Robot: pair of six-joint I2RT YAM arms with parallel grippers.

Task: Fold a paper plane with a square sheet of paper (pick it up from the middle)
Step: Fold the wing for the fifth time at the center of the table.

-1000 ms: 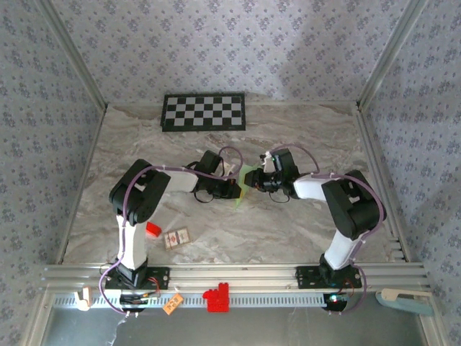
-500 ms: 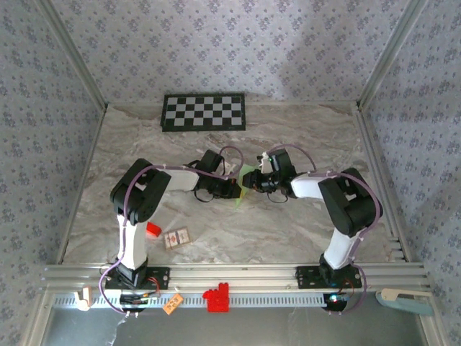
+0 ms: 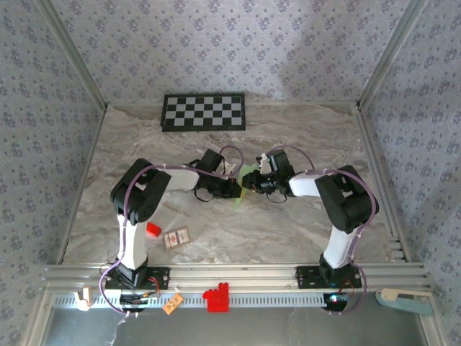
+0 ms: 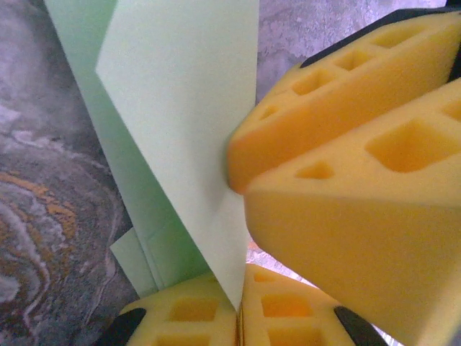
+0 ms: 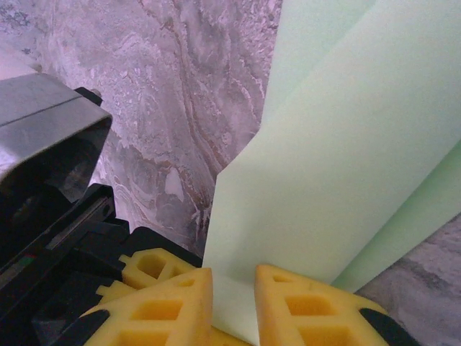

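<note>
The square sheet of paper (image 3: 239,200), pale green and partly folded into layered flaps, is held up off the marble mid-table between both arms. My left gripper (image 3: 235,189) is shut on a pointed corner of the paper (image 4: 180,108), which is pinched at the seam of its yellow foam fingertips (image 4: 194,313). My right gripper (image 3: 251,182) faces it from the right. Its fingers (image 5: 169,303) stand a small gap apart, with a paper flap (image 5: 338,173) reaching down between them. Those right fingers (image 4: 360,166) loom at the paper's edge in the left wrist view.
A black-and-white checkerboard panel (image 3: 203,112) lies at the back. A small red block (image 3: 152,230) and a printed card (image 3: 176,237) sit near the left arm's base. A red piece (image 3: 215,298) and an orange tag (image 3: 171,305) rest on the front rail.
My right gripper has slid a little to the left, closing in on the paper and the left gripper. The left arm has stayed still with the paper.
</note>
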